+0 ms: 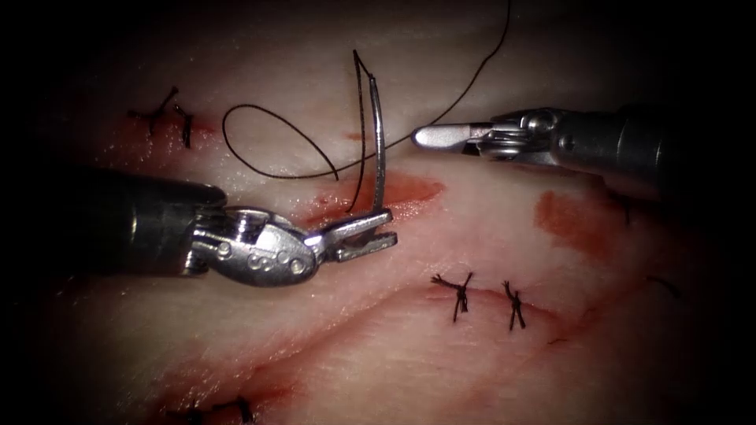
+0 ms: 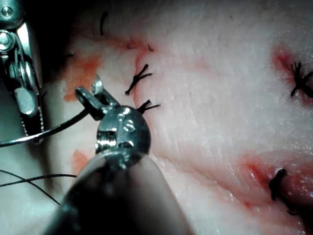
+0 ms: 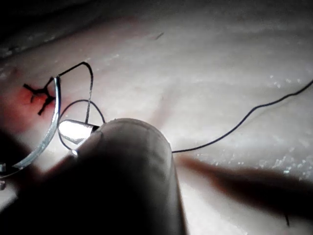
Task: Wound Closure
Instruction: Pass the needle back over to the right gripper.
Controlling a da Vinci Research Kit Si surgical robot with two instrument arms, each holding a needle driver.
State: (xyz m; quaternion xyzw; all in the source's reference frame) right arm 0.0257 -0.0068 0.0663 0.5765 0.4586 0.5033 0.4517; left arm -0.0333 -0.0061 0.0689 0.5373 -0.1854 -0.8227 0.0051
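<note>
My left tool [image 1: 390,228] comes in from the left, jaws shut on the curved needle [image 1: 378,142] near its lower end. The needle stands upright over the open red cut [image 1: 409,191], out of the tissue [image 1: 331,315], with its thread end uppermost. Black thread [image 1: 268,118] runs down from that end, loops left across the tissue and leaves past the far edge. My right tool [image 1: 421,138] hovers just right of the needle, jaws open, holding nothing I can see; the thread passes by its tip. The left wrist view has my left tool [image 2: 93,95] gripping the needle [image 2: 49,132]. The right wrist view has the right tool [image 3: 73,131] beside the needle [image 3: 49,132].
Two tied stitches [image 1: 458,293] sit on a closed cut below and right of the open one. More knots lie at the upper left [image 1: 167,112] and near the lower left edge [image 1: 224,408]. A patch of red fluid [image 1: 571,224] stains the tissue at right.
</note>
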